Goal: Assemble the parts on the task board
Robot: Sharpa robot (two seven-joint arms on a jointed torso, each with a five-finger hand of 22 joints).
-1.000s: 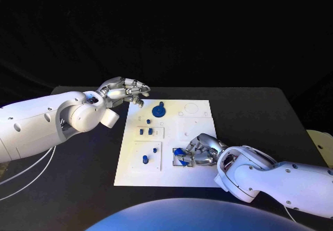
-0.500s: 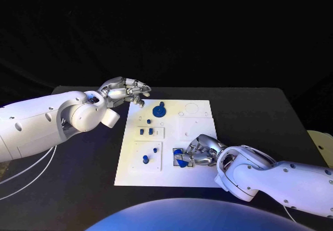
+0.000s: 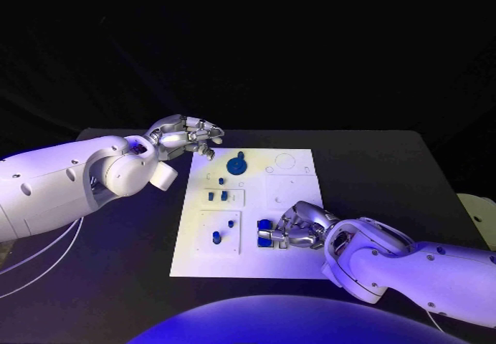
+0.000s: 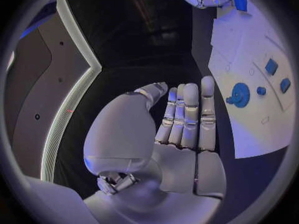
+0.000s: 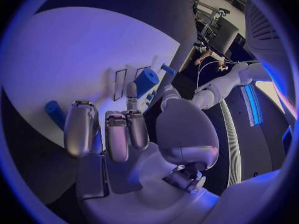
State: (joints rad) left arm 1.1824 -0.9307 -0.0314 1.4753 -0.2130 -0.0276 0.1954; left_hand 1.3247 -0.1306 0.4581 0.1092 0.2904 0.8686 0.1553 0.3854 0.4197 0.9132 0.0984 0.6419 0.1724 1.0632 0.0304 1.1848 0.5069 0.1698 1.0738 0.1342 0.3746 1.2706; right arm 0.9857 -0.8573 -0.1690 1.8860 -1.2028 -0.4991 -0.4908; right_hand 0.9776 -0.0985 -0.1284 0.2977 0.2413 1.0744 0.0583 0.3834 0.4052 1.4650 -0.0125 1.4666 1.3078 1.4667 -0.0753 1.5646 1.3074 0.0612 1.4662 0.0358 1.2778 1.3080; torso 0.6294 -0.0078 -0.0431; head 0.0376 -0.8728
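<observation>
White arms (image 3: 62,183), silver robot hands

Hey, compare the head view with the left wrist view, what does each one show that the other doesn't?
Head view alone: the whole task board on the black table, both arms, and two blue parts in the near-left panel. Left wrist view alone: the left hand from its palm side, its fingers straight and side by side, holding nothing. Both: the blue gear, small blue blocks, and the right hand at the board.
</observation>
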